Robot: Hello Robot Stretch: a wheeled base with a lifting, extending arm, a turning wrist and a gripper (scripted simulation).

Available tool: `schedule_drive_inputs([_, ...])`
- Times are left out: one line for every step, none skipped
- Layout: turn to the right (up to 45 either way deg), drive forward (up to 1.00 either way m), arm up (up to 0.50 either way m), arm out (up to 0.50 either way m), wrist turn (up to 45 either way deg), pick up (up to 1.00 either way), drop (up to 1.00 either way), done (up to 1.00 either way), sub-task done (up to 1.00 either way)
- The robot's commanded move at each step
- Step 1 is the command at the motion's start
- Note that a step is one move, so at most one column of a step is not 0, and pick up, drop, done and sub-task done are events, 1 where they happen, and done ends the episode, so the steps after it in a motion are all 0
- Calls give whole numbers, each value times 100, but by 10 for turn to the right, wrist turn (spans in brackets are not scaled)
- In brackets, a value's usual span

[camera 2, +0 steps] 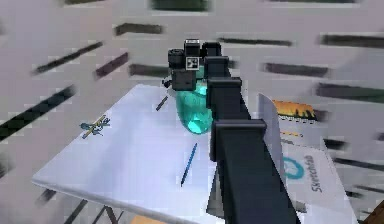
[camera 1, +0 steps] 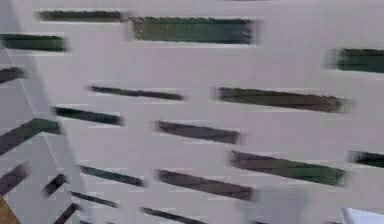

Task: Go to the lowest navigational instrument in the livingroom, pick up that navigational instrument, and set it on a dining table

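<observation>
One teal object (camera 2: 195, 108) at jaws, near far edge of table (camera 2: 130, 150); jaws' state unclear.

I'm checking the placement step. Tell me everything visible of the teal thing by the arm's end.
The teal thing is a glassy, see-through turquoise blob, rounded at the bottom and taller than wide. It shows just below the gripper, beside the dark arm, in front of the white table. Whether it rests on the table or is held cannot be told.
</observation>
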Motion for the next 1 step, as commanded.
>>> schedule_drive_inputs([0, 0, -16, 0, 0, 0, 0, 0, 0])
